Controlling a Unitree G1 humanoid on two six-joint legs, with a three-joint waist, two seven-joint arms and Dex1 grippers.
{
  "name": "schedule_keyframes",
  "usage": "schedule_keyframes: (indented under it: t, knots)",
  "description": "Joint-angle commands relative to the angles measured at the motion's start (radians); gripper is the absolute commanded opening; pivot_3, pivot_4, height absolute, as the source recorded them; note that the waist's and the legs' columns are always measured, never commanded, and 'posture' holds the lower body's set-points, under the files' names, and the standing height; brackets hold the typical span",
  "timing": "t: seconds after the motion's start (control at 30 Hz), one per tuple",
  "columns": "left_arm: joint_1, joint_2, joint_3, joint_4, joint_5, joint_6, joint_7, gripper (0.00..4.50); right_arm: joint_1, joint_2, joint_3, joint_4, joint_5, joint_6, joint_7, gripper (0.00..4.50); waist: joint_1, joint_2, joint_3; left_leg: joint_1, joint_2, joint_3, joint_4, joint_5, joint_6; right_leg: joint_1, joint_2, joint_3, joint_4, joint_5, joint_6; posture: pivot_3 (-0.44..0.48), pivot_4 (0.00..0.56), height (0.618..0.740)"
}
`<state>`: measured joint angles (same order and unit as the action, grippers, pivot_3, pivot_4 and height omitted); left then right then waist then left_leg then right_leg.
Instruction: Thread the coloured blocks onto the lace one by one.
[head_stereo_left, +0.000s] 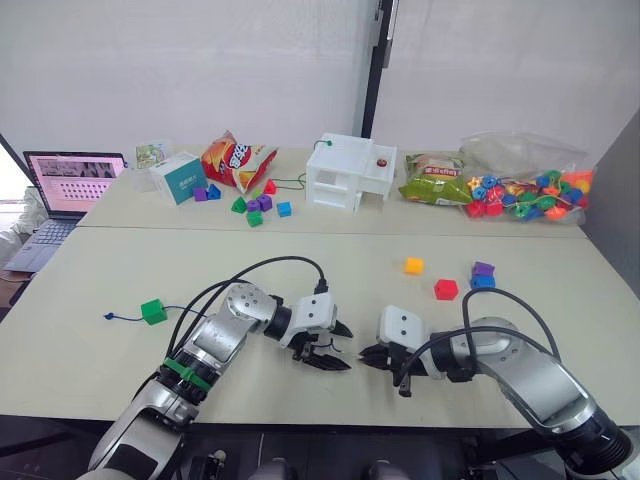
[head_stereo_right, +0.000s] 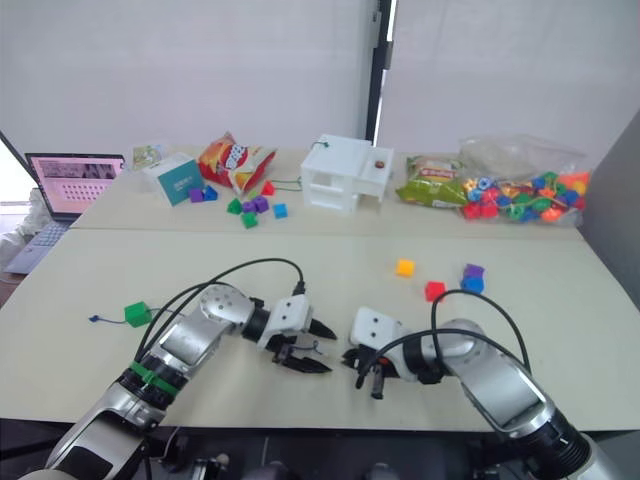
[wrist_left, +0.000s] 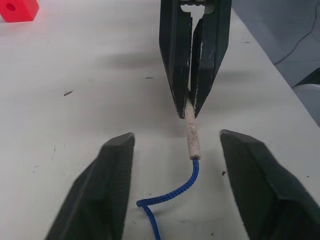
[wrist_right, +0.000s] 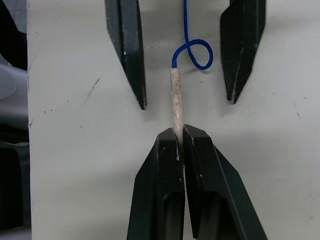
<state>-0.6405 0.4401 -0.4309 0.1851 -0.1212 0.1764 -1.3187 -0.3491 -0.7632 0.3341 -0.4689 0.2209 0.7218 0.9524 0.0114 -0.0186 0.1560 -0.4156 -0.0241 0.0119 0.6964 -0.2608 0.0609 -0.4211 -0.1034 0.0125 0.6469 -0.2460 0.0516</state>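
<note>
The right gripper (wrist_right: 179, 134) is pinching the stiff pale tip (wrist_right: 175, 97) of the dark-blue lace (wrist_right: 192, 47), its two black fingers (wrist_right: 160, 190) pressed together on the end of the tip, so that most of the tip is sticking out past them. The left gripper (wrist_left: 172, 150) is facing it nose to nose with its fingers (wrist_left: 107, 185) standing wide apart, one on either side of the free part of the tip and touching neither the tip nor the string. Just behind the tip, between those spread fingers, the lace is curling into a small loop on the cream table (head_stereo_left: 300, 250). Well away from the left gripper, on its outer side, a green block (head_stereo_left: 152, 311) is sitting on the table with the knotted end of the lace (head_stereo_left: 109, 316) poking out beside it. Beyond the right gripper's fingers the other blocks are lying loose: the red block (head_stereo_left: 446, 289) nearest, the yellow block (head_stereo_left: 413, 265) a little further off, and the purple block (head_stereo_left: 483, 268) resting against the blue block (head_stereo_left: 483, 282) off to the outer side. At the far side of the table a white toy house (head_stereo_left: 350, 172), a clear bag of bright beads (head_stereo_left: 527, 190), a chip packet (head_stereo_left: 237, 160) and an open laptop (head_stereo_left: 62, 190) are standing well clear of both grippers.
</note>
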Motion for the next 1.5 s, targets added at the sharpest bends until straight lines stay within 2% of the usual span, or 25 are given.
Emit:
schedule_keyframes:
  t: [0.03, 0.17, 0.57, 0.8, 1.0, 1.13, 1.23, 1.37, 1.5]
  knots:
    - [-0.006, -0.010, 0.004, -0.034, -0.005, -0.006, -0.002, 1.26, -0.005, 0.000, -0.019, -0.036, 0.011, 0.003, -0.007, 0.00, 0.000, 0.000, 0.000, 0.000, 0.000, 0.000, 0.000, 0.000, 0.000, 0.000, 0.000, 0.000, 0.000, 0.000, 0.000, 0.000, 0.150, 0.740]
    - [-0.004, -0.012, 0.011, -0.041, -0.011, 0.006, -0.001, 0.04, 0.000, -0.002, -0.018, -0.036, 0.010, 0.004, -0.008, 0.00, 0.000, 0.000, 0.000, 0.000, 0.000, 0.000, 0.000, 0.000, 0.000, 0.000, 0.000, 0.000, 0.000, 0.000, 0.000, 0.000, 0.150, 0.740]
    - [0.001, -0.015, 0.016, -0.053, -0.014, 0.029, 0.002, 0.04, 0.003, 0.003, -0.021, -0.036, 0.020, 0.011, -0.003, 0.00, 0.000, 0.000, 0.000, 0.000, 0.000, 0.000, 0.000, 0.000, 0.000, 0.000, 0.000, 0.000, 0.000, 0.000, 0.000, 0.000, 0.150, 0.740]
    - [0.014, -0.005, 0.018, -0.066, -0.015, 0.037, 0.001, 0.00, 0.095, 0.074, -0.208, -0.128, 0.099, 0.148, -0.149, 2.32, 0.002, 0.000, 0.000, 0.000, 0.000, -0.001, 0.000, 0.000, 0.000, 0.000, 0.000, 0.000, 0.000, 0.000, 0.000, 0.000, 0.150, 0.740]
    - [0.031, 0.010, 0.033, -0.078, -0.020, 0.053, 0.009, 0.00, 0.334, 0.180, -0.504, -0.240, 0.126, 0.231, -0.350, 4.39, 0.005, 0.000, 0.000, 0.000, -0.001, -0.002, 0.000, 0.000, 0.000, 0.001, -0.001, -0.001, 0.000, 0.000, 0.000, 0.000, 0.150, 0.740]
    - [0.039, 0.012, 0.040, -0.090, -0.025, 0.068, 0.015, 0.00, 0.400, 0.313, -0.648, -0.238, 0.053, 0.218, -0.562, 4.45, 0.001, 0.000, 0.000, 0.000, -0.001, -0.002, 0.000, 0.000, 0.000, 0.001, -0.001, 0.000, 0.001, 0.000, 0.000, 0.000, 0.150, 0.740]
    - [0.045, 0.008, 0.047, -0.098, -0.032, 0.080, 0.024, 0.00, 0.363, 0.398, -0.665, -0.171, -0.034, 0.151, -0.725, 4.45, -0.003, 0.001, 0.000, 0.001, -0.001, -0.001, 0.000, 0.001, -0.001, 0.001, 0.000, 0.001, 0.002, 0.000, 0.000, 0.000, 0.150, 0.740]
    - [0.046, 0.004, 0.044, -0.104, -0.032, 0.086, 0.033, 0.00, 0.301, 0.433, -0.659, -0.084, -0.078, 0.104, -0.803, 4.45, -0.004, 0.001, -0.001, 0.001, -0.001, -0.001, -0.001, 0.001, -0.001, 0.000, 0.000, 0.001, 0.002, 0.000, 0.000, 0.000, 0.150, 0.740]
    - [0.062, 0.014, 0.047, -0.117, -0.025, 0.077, 0.054, 0.00, 0.151, 0.396, -0.658, 0.150, -0.126, 0.015, -0.856, 4.45, -0.009, 0.001, -0.001, 0.002, -0.001, 0.000, -0.001, 0.001, -0.001, 0.001, 0.000, 0.002, 0.002, 0.000, 0.000, 0.000, 0.150, 0.740]
